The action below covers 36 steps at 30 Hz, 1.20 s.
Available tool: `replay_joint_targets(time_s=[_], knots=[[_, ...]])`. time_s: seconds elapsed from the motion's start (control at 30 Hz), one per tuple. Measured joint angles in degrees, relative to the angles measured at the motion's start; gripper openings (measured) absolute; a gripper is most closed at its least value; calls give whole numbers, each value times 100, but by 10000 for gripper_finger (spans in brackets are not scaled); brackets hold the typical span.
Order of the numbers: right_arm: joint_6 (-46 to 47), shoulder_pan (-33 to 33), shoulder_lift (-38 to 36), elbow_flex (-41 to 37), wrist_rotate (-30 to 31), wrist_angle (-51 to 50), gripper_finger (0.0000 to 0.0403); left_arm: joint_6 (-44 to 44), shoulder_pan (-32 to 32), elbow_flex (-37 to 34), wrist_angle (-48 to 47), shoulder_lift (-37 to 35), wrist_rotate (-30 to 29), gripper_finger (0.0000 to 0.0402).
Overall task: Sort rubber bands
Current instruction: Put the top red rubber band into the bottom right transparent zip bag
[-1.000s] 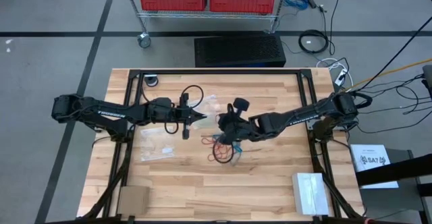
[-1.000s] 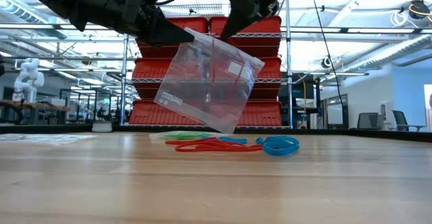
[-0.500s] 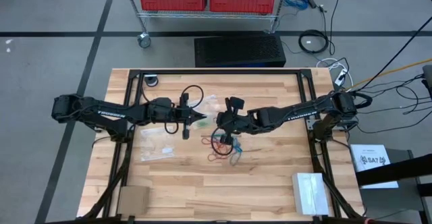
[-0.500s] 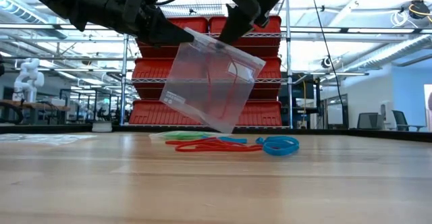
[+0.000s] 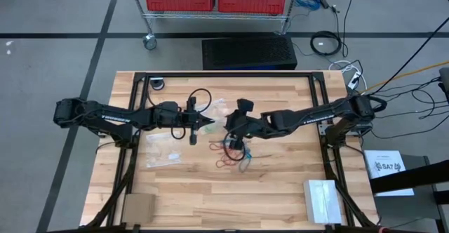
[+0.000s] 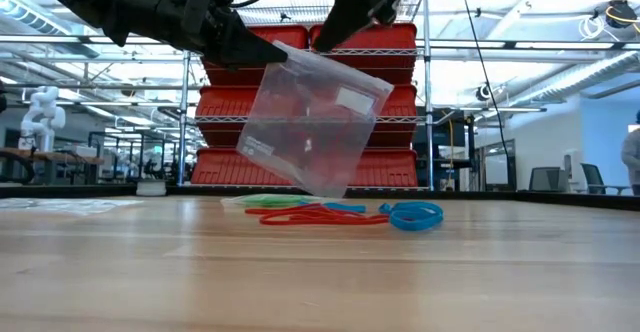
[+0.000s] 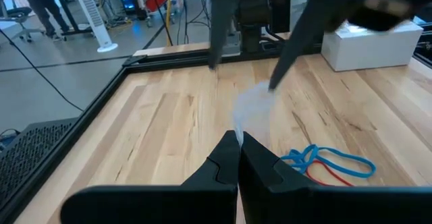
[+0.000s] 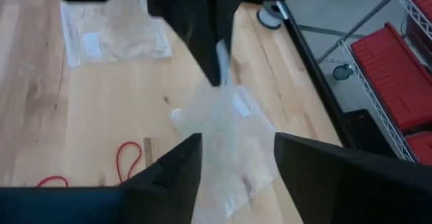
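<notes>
Two grippers over worktop (image 5: pixel 280 191): left gripper (image 6: pixel 283 56) clamped on bag (image 6: pixel 312 120) corner; right gripper (image 8: pixel 233 158) fingers apart above it. Rubber bands (image 6: pixel 340 212) lie below.

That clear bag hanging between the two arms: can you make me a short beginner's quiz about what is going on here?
1. True or false: the clear bag hangs above the table, not touching it.
2. Which gripper pinches the bag's top edge? A) left gripper B) right gripper C) both
3. Fill in: the right gripper's fingers stand ____ above the bag.

Key
1. True: in the low view the bag's lowest corner is clear of the wood, above the rubber bands.
2. A: the left gripper is shut on the bag's corner; the right one does not grip it.
3. Open: the right wrist view shows its fingers spread, the bag between and below them.
</notes>
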Motion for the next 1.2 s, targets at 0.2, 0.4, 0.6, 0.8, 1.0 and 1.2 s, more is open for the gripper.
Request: replay_joint_targets(time_s=[0.2, 0.4, 0.6, 0.8, 1.0, 1.2], knots=[[102, 182, -447, 0, -349, -502, 207, 3, 0, 0, 4, 0, -4, 2], [591, 529, -405, -115, -850, -953, 211, 7, 9, 1, 36, 0, -133, 2], [737, 587, 97, -815, -1196, 157, 205, 0, 232, 0, 215, 0, -138, 2], [514, 408, 993, -766, -1592, 857, 190, 0, 382, -2, 199, 0, -136, 2], [394, 158, 1852, -99, -1829, 848, 184, 2, 449, -23, 53, -247, -136, 2], [370, -56, 2403, 413, -2099, 408, 187, 0, 449, -200, -21, -599, -129, 2]])
